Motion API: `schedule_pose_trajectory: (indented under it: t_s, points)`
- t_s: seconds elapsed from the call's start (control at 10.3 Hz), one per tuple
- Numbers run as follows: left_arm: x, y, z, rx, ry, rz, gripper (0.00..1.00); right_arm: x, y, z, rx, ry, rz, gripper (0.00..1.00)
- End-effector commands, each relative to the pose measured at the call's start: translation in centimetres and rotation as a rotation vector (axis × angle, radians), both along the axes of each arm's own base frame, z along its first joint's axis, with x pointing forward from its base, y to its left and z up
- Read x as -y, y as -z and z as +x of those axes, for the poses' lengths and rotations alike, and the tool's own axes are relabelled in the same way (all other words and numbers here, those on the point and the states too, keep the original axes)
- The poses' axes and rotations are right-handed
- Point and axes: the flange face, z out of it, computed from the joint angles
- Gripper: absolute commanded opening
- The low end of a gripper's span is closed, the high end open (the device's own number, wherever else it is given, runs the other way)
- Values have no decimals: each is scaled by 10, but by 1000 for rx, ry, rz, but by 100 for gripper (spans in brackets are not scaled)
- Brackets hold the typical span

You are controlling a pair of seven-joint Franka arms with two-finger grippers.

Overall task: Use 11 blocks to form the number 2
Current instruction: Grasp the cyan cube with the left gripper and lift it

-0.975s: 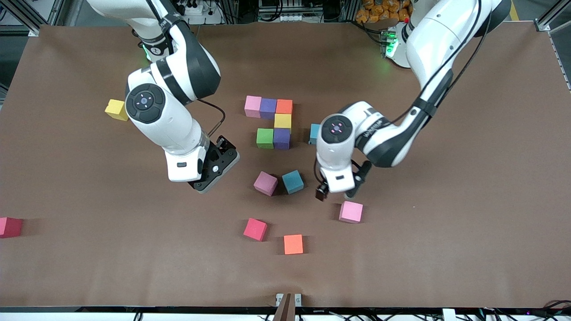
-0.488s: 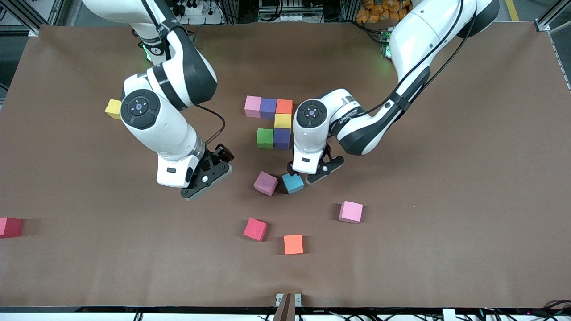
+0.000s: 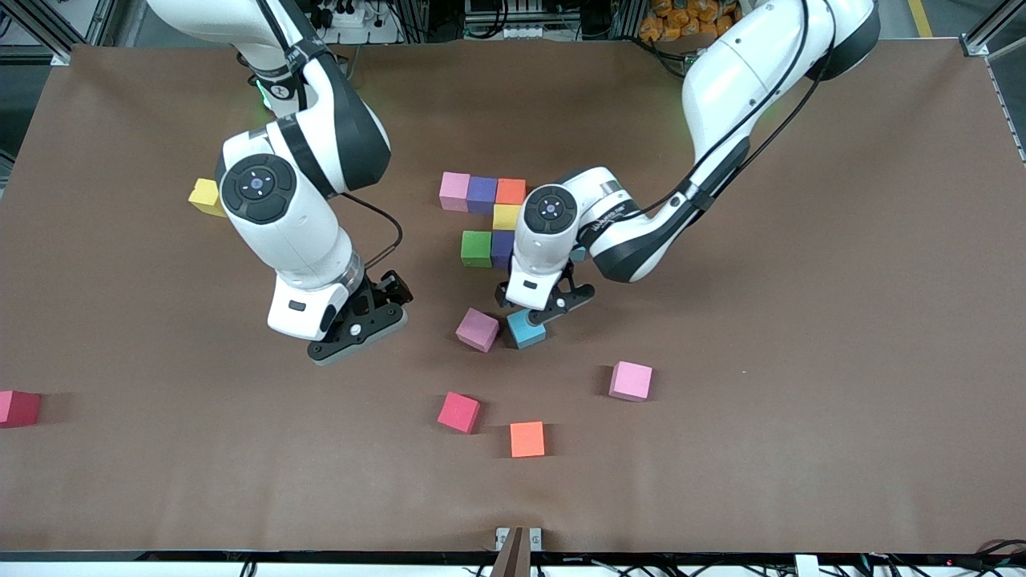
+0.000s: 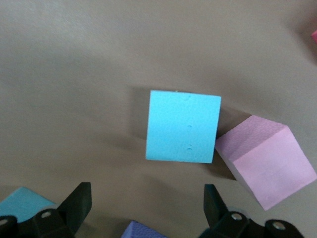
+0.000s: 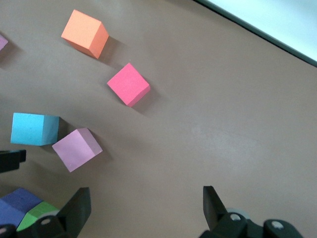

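Six blocks sit joined mid-table: pink [image 3: 454, 191], purple [image 3: 482, 194], orange [image 3: 510, 191], yellow [image 3: 506, 216], green [image 3: 476, 248] and a second purple [image 3: 502, 248], partly hidden by the left arm. Nearer the camera lie a loose blue block [image 3: 526, 328] [image 4: 183, 126] and, beside it, a mauve-pink block [image 3: 478, 329] [image 4: 265, 161]. My left gripper [image 3: 539, 308] [image 4: 147, 208] hangs open well above the table between the joined blocks and the blue block, holding nothing. My right gripper [image 3: 357, 332] [image 5: 147, 208] stands open over bare table toward the right arm's end.
Loose blocks nearer the camera are pink [image 3: 631, 381], red [image 3: 458, 412] [image 5: 128, 84] and orange [image 3: 527, 439] [image 5: 85, 33]. A yellow block [image 3: 204, 196] and a red one [image 3: 18, 408] lie at the right arm's end. Another blue block [image 3: 579, 255] peeks from under the left arm.
My left gripper has swung from beside the loose pink block over to the blue block, close to the joined blocks. The right gripper has drifted slightly toward its own end of the table.
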Motion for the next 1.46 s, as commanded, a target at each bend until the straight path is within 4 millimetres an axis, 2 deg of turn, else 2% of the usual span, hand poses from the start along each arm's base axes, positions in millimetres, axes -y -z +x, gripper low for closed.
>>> schedule_pose_trajectory:
  t_s: [0.0, 0.2, 0.29, 0.59, 0.68, 1.37]
  points:
    - [4, 3, 14, 41, -95, 2, 100, -1, -2, 6, 18, 14, -9, 100]
    - [3, 0, 21, 64, -202, -31, 100, -1, -1, 6, 17, 12, -11, 100]
    - [9, 2, 19, 87, -231, -31, 100, -1, -1, 6, 17, 12, -11, 100]
    - [24, 37, 6, 166, -284, 52, 100, -1, -1, 6, 17, 14, -11, 100]
    - [26, 43, 2, 170, -281, 62, 100, -1, 1, 6, 14, 14, -12, 100]
    - [19, 41, 9, 176, -279, 66, 100, -1, 3, 6, 13, 12, -15, 100]
